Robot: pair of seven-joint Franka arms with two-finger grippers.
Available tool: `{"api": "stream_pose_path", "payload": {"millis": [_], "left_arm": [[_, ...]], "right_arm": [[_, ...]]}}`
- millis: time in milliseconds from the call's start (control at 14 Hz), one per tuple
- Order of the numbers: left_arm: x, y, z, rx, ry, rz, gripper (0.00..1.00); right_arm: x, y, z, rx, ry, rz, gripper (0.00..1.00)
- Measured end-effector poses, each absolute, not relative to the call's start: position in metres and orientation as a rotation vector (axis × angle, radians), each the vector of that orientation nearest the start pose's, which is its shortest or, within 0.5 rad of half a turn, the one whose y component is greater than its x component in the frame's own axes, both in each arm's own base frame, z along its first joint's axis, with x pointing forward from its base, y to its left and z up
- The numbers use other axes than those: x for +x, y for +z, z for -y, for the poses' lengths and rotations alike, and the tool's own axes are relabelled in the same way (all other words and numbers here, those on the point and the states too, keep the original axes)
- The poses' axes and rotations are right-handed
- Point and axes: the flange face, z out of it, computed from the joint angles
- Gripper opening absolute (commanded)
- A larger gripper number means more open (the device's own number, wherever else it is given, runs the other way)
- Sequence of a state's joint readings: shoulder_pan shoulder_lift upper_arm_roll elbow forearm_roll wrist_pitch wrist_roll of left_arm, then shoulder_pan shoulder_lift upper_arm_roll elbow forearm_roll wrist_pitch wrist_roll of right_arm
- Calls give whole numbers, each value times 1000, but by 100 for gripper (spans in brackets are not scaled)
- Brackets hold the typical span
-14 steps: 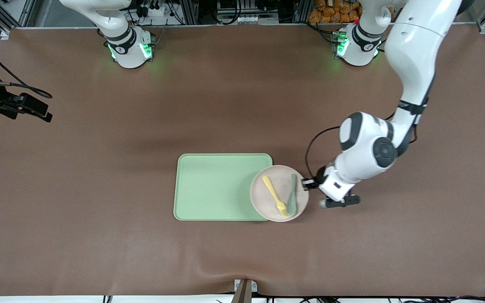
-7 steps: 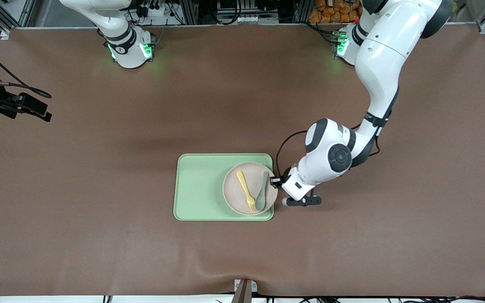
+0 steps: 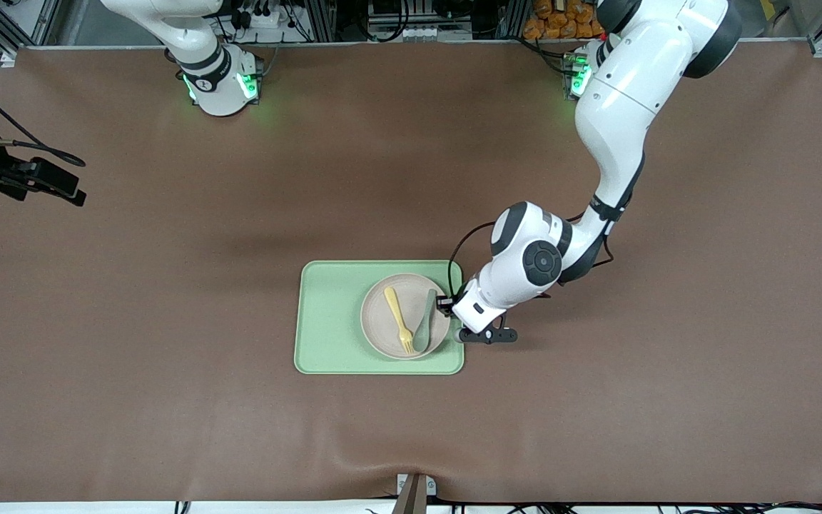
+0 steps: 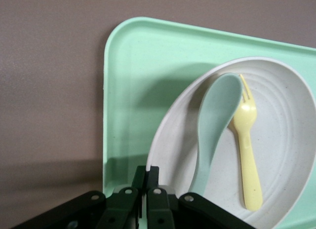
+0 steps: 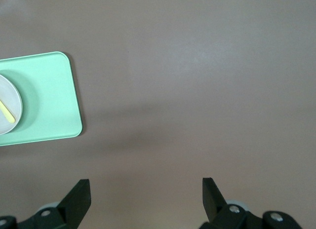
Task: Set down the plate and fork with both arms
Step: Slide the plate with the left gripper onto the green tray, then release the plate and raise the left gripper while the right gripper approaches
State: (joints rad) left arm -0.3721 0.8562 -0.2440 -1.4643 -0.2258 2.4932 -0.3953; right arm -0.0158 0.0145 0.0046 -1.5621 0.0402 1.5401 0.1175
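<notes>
Matt speckled plate, smooth plastic-looking fork and spoon, matt green tray, slightly wrinkled brown table covering.

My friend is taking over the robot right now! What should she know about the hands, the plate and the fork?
Left gripper: shut on the plate's rim, at the tray's edge toward the left arm's end.
Right gripper: open, holding nothing, waiting above bare table.
Plate: over the light-green tray; whether it rests on it is unclear.
Fork: lies in the plate beside a grey-green spoon.
Done: plate brought to the tray.
Left: release the plate, then probably the right arm places the fork.
</notes>
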Motion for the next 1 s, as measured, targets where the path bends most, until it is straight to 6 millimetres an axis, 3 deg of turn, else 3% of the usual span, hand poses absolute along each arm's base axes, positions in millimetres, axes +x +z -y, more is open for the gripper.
{"api": "stream_pose_path", "payload": {"millis": [143,214,286,643,857,1000], "left_arm": [[623,196,394,-3516,-7,87,29],[624,197,394,-3517,-10,87,60],[624,198,395,-3518,-13,87,100],[633,214,396,-3533,-65,88,100],[644,253,388,-3536,-115,83,100],[654,293,366,-3504,-116,69,100]], "right_arm": [[557,616,0,-3096,61,-194,100],[559,614,-3,-3095,65,-187,100],[561,610,-8,-3094,77,-173,100],[585,563,-70,-3095,154,-15,100],[608,546,-118,-3091,118,98,100],[625,533,-150,-3071,39,157,100]]}}
